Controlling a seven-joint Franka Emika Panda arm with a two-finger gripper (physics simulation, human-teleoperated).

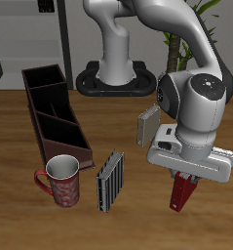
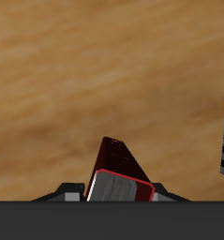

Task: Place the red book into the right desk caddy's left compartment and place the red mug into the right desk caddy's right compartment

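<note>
I have the gripper [image 1: 183, 186] around the red book [image 1: 182, 193], not yet clamped on it, as it stands on the table [image 1: 20, 186] near the front edge, well apart from the caddy [image 1: 56, 113]. The mug [image 1: 61, 181] stands on the table just in front of the caddy's near end, a grey-striped book [image 1: 109, 181] beside it.

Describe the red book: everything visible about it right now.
The red book is a thin hardback with a dark red cover and pale page edges. It stands below the gripper, between its open fingers, on the wooden table near the front edge. It is upright. The wrist view shows its red cover and pale pages against bare wood. It rests on the table.
</note>
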